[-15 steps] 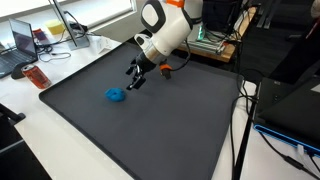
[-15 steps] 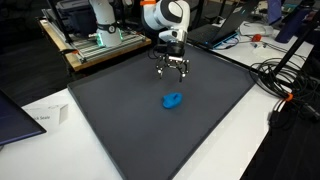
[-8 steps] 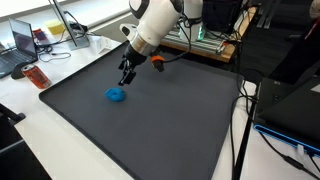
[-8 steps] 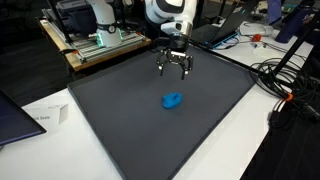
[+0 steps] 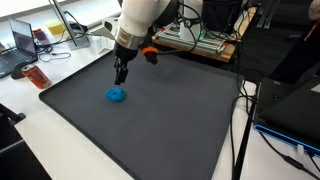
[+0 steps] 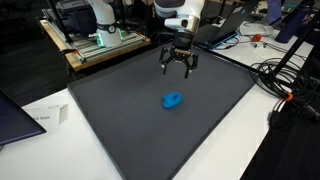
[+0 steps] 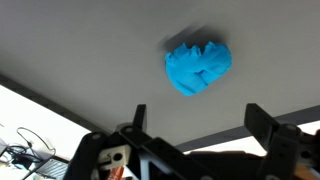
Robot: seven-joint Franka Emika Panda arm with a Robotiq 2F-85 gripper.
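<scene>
A crumpled blue cloth-like lump [image 5: 116, 95] [image 6: 173, 100] lies on the dark grey mat [image 5: 170, 120] [image 6: 130, 120]. My gripper [image 5: 120, 76] [image 6: 179, 68] hangs in the air above and just behind it, touching nothing. In the wrist view the blue lump [image 7: 198, 67] sits ahead of the gripper [image 7: 198, 120], beyond the tips. Both black fingers [image 7: 258, 120] stand wide apart and nothing is between them, so the gripper is open.
A laptop [image 5: 20, 45] and a red can-like object [image 5: 37, 76] sit on the white table beside the mat. An equipment rack [image 5: 205, 40] stands behind the arm. Cables [image 6: 278, 75] trail off one side and a paper [image 6: 45, 117] lies near the mat's corner.
The arm has risen and shifted a little so the gripper now hangs higher above the blue lump. The lump has not moved; the jaws stayed open.
</scene>
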